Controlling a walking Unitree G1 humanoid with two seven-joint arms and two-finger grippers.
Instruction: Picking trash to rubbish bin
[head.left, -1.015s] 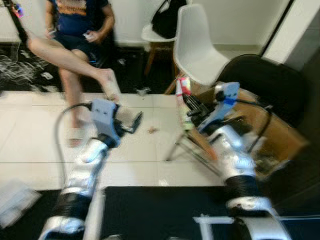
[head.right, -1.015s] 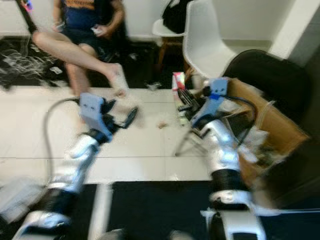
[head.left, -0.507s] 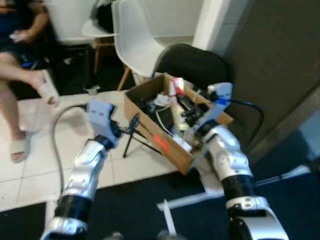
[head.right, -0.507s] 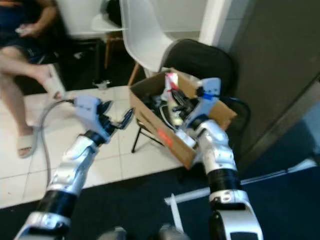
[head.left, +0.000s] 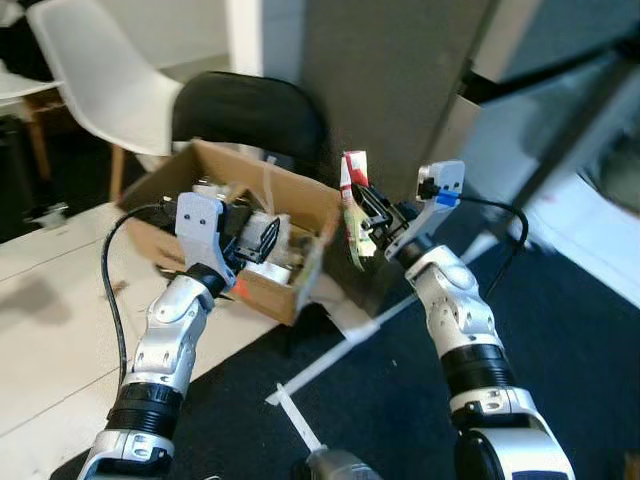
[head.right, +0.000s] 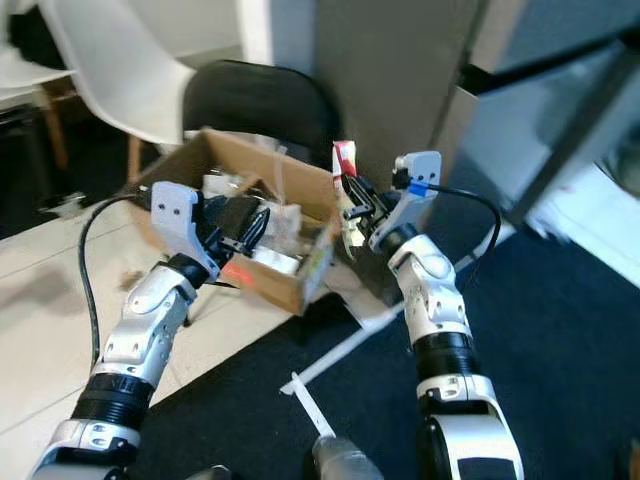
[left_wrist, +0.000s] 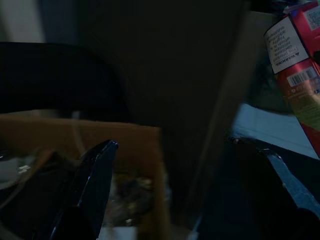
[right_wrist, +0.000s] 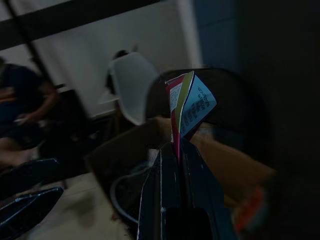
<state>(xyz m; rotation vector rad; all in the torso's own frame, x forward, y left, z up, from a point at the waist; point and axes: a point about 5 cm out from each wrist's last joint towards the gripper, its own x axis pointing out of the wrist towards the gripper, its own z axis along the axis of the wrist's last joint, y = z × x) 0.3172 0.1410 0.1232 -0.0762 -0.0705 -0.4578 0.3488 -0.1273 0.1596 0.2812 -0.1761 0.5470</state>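
You are still turning right — your right gripper (head.left: 362, 222) pinches the flat wrapper (head.left: 352, 205) tight, just beside the cardboard box (head.left: 300, 205), not dropped in yet — your left gripper (head.left: 262, 238), jaws open, hovers over the box.

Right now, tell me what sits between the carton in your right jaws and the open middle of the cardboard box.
Only the cardboard box's near corner wall. In the left eye view the carton, pinched in the right gripper, hangs just outside that corner.

A flattened red and yellow carton (head.left: 353, 205) stands almost upright, pinched by the right pincer (head.left: 368, 222), just beside the corner of the open brown cardboard box (head.left: 305, 203), which is full of mixed trash.
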